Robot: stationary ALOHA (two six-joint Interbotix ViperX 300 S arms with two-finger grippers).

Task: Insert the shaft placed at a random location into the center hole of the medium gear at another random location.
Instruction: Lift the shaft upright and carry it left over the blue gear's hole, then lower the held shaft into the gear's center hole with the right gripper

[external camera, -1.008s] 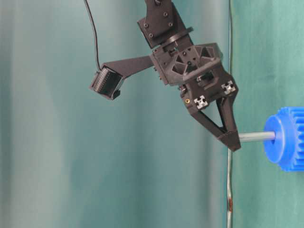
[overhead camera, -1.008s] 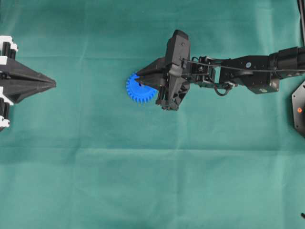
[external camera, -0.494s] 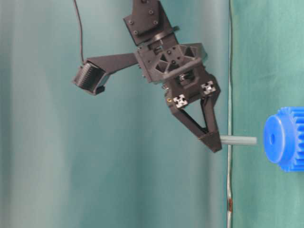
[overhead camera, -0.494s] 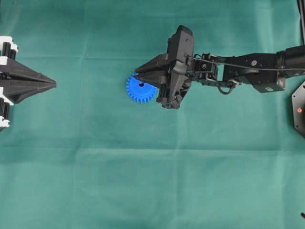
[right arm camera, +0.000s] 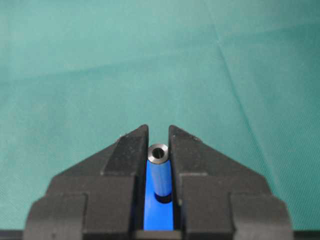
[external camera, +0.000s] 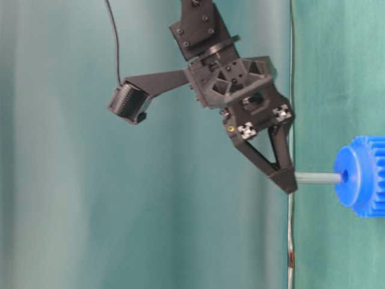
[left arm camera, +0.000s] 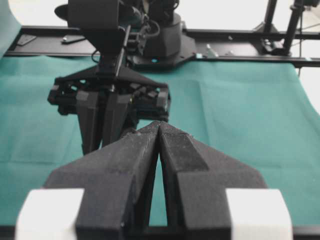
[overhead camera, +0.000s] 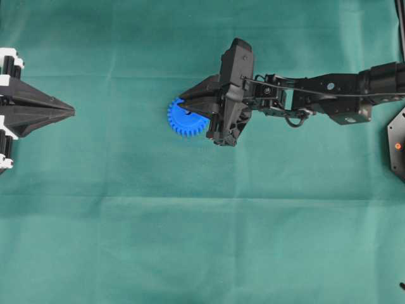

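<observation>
The blue medium gear (overhead camera: 185, 120) lies flat on the green cloth, partly under my right gripper (overhead camera: 181, 105). The right gripper is shut on the shaft (right arm camera: 159, 172), a thin grey pin held by its upper end. In the table-level view the shaft (external camera: 316, 178) runs from the fingertips (external camera: 286, 180) to the gear's hub (external camera: 347, 176). Its free end sits at the center hole (right arm camera: 163, 199); I cannot tell how deep. The gear's blue face shows between the right wrist fingers (right arm camera: 125, 155). My left gripper (overhead camera: 68, 112) is shut and empty, far left of the gear.
Green cloth (overhead camera: 202, 240) covers the whole table. The right arm (overhead camera: 329, 95) stretches in from the right edge. A black base plate (overhead camera: 397, 145) sits at the right edge. The left wrist view shows the right gripper (left arm camera: 107, 112) beyond the left gripper (left arm camera: 159, 126).
One second ago the shaft's end was at the gear's hub. Half a second ago the right gripper had lifted it clear of the gear. Now it is back at the hole.
</observation>
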